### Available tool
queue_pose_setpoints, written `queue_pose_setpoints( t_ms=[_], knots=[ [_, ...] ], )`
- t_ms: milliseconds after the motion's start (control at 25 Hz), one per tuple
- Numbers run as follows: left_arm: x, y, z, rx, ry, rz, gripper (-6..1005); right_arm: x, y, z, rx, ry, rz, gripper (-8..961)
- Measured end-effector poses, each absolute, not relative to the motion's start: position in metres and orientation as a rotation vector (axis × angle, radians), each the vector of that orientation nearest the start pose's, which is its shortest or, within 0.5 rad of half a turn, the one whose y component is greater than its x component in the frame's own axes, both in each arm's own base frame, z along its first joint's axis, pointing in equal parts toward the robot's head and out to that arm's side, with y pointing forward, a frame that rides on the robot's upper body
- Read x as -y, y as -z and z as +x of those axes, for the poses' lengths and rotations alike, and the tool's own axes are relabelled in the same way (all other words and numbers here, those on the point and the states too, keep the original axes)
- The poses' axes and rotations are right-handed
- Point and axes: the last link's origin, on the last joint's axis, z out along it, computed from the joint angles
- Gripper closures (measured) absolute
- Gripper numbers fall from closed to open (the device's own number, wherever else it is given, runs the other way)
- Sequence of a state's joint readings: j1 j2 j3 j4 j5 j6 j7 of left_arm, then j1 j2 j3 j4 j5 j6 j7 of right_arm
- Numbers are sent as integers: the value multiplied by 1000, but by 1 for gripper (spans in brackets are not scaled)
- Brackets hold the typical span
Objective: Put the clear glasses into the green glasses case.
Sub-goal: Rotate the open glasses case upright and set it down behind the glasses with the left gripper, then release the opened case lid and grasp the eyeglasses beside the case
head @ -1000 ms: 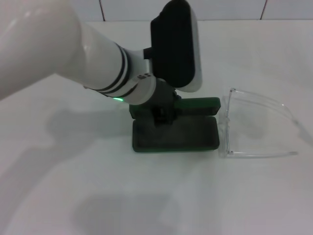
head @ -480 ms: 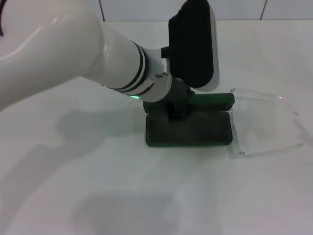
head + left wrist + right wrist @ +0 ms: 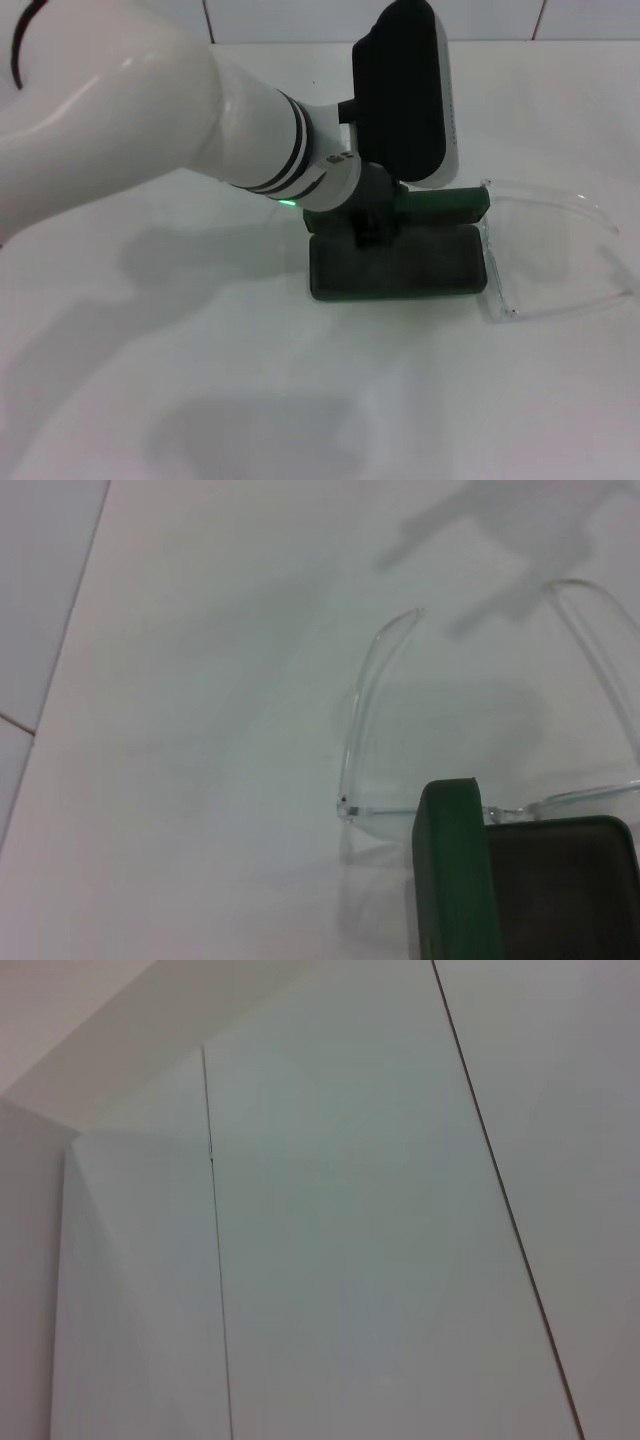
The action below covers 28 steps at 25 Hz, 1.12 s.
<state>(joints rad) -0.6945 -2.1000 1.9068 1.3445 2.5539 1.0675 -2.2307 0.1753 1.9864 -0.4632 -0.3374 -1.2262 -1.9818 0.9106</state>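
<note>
Your left gripper (image 3: 372, 228) sits over the back edge of the dark green hard glasses case (image 3: 398, 265), down at the hinge line where the raised lid meets the tray; its dark fingers merge with the case there, so you cannot tell whether they are spread or pressed together. Against the head view a second ago, the arm has carried on toward 3 o'clock, and the case has slid with it in the same direction. The case's right end now touches the fully transparent wraparound plastic glasses (image 3: 548, 250), which have been nudged the same way and now lie close to the picture's 3 o'clock edge. The case stands open, a rounded-corner rectangle with matte dark grey lining facing up and its lid (image 3: 455, 875) upright along the far side. The glasses lie at 3 o'clock of the case with their lens against its end and both clear arms open, pointing away from it. In the left wrist view both thin curved arms show just beyond the lid's corner. From 6 to 9 o'clock of the case, the smooth white table (image 3: 250, 400) is bare. The right gripper is not in sight; its wrist camera shows only pale panels.
</note>
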Motion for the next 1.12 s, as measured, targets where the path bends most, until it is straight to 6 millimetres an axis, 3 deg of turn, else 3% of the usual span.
queue_pose_setpoints(
  t_ms=[520, 600, 840, 1000, 1120],
  knots=[
    [-340, 105, -85, -340, -417, -2768, 773, -213, -109, 332, -264, -1344, -1759, 80],
    [-339, 106, -85, -350, -417, -2770, 657, -212, -108, 332, -269, -1343, -1756, 80],
    [-336, 103, -78, -382, -392, -2764, 489, -209, -107, 334, -272, -1334, -1752, 81],
    [-333, 96, -65, -398, -329, -2757, 485, -210, -107, 336, -283, -1319, -1770, 83],
    [-325, 80, -52, -353, -202, -2774, 484, -221, -102, 334, -334, -1292, -1879, 85]
  ],
)
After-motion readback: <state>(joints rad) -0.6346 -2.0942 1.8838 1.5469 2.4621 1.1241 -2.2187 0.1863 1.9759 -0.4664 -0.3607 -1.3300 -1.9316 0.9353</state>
